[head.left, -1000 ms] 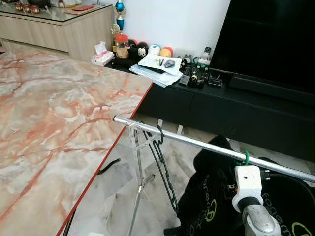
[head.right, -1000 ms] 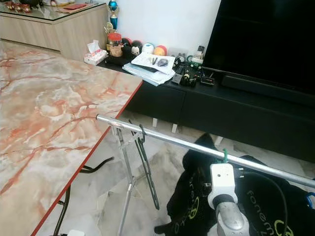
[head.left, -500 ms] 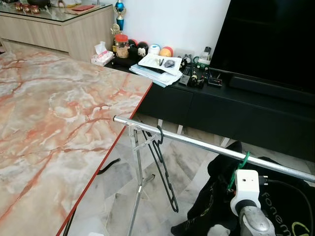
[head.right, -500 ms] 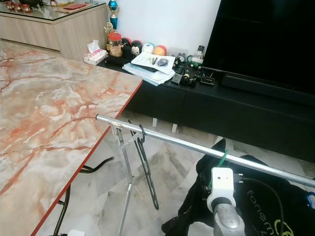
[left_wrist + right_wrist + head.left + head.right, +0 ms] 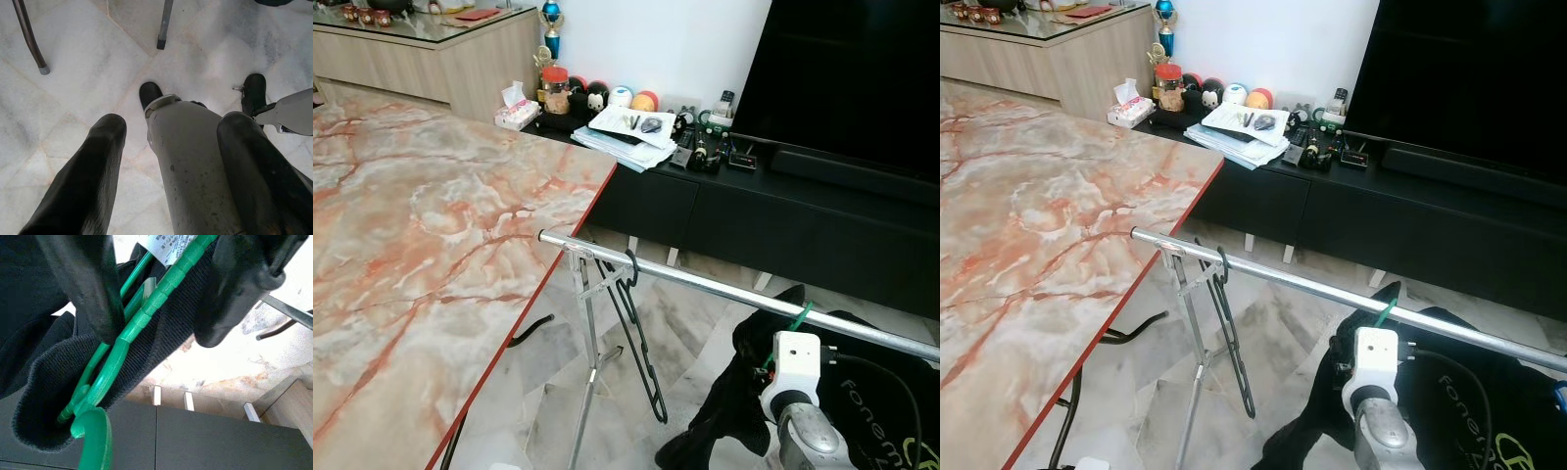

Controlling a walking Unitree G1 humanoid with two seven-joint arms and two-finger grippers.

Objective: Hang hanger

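Not gripping green hanger, right claw open.

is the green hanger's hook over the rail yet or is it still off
Cannot tell. The green hanger sits right at the metal rail, with the right gripper around its neck and the black garment below, but the hook's tip is too small to read.

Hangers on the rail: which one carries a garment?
The green hanger, at the right pincer, carries the black garment. The black hanger near the rail's table-side end hangs bare.
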